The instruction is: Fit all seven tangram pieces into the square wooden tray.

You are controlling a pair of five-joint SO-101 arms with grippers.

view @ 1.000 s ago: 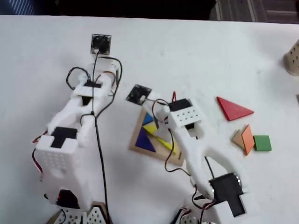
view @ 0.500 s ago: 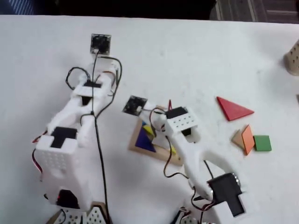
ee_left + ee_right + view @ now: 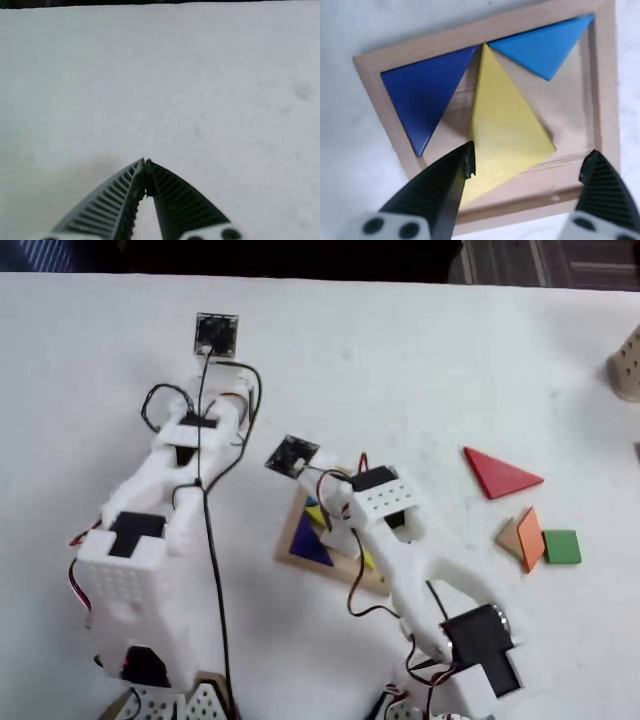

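Now holding the right gripper [image 3: 530, 163] released wide over the wooden tray [image 3: 425, 44], astride the yellow triangle [image 3: 505, 125] lying between dark blue triangle [image 3: 427, 95] and light blue triangle [image 3: 545, 45], with bare wood left along one rim. Clenched tight at the left gripper [image 3: 146, 172], above open table [image 3: 160, 75]. Since a second ago, drawn the right wrist slightly back across the tray; left unmoved.

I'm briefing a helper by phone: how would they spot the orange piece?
On the white table, look from the square wooden tray toward the high view's right edge, below the red triangle. The orange piece lies in a small cluster, between a tan piece and a green square; it alone is orange.
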